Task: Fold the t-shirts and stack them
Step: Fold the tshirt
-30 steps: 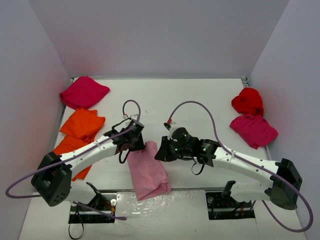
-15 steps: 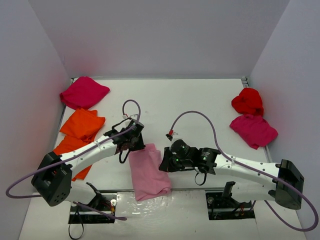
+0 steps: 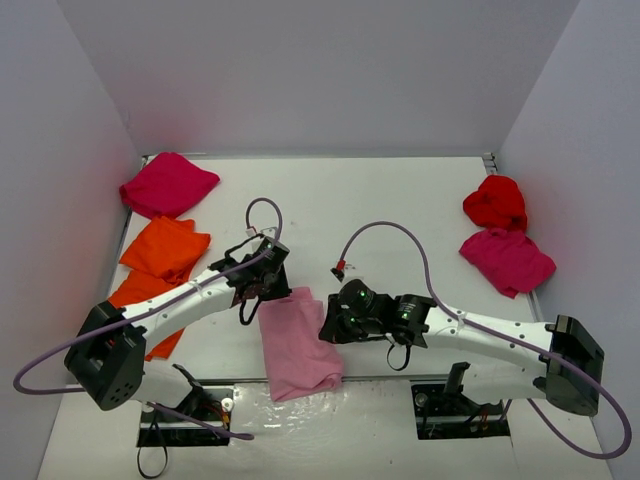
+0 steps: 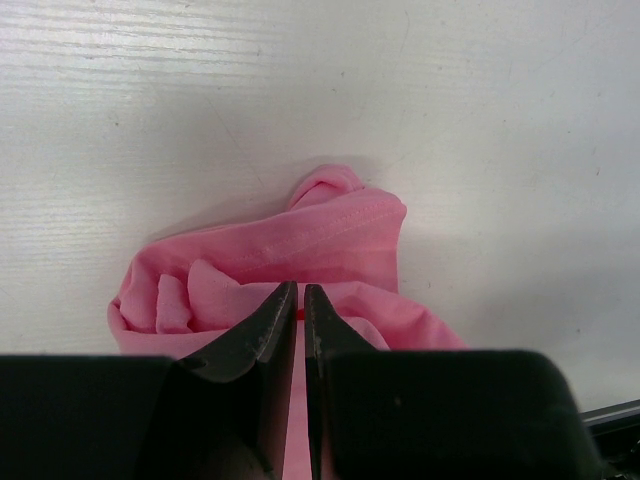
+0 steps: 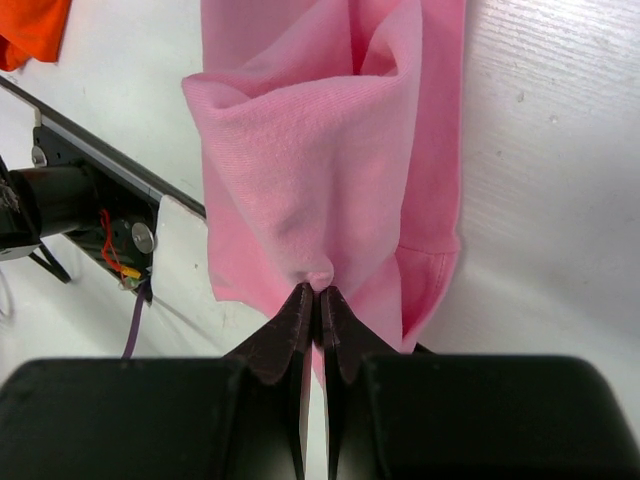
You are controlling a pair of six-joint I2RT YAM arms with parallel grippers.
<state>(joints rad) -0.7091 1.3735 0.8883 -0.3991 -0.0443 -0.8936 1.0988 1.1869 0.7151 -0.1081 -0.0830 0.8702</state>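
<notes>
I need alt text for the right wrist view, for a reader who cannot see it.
The right pincer is shut on a fold of the pink shirt, which lies bunched on the white table. A bit of orange shirt shows at top left.

Two slim white arms with black joints, black claws and purple cables.

The left arm (image 3: 185,303) and right arm (image 3: 495,333) are smooth white tubes linked by chunky black joint housings, the largest a boxy black shoulder block (image 3: 105,358) at each outer end. A thin purple cable (image 3: 400,227) arcs free above each wrist and trails in a wide loop past the shoulder. The right one ends in a small red plug (image 3: 340,268). Small green lights (image 3: 350,312) glow on the right wrist housing. The left claw (image 4: 300,292) and right claw (image 5: 318,292) have matt black, wedge-shaped fingers that taper to thin tips from a broad black block.
</notes>
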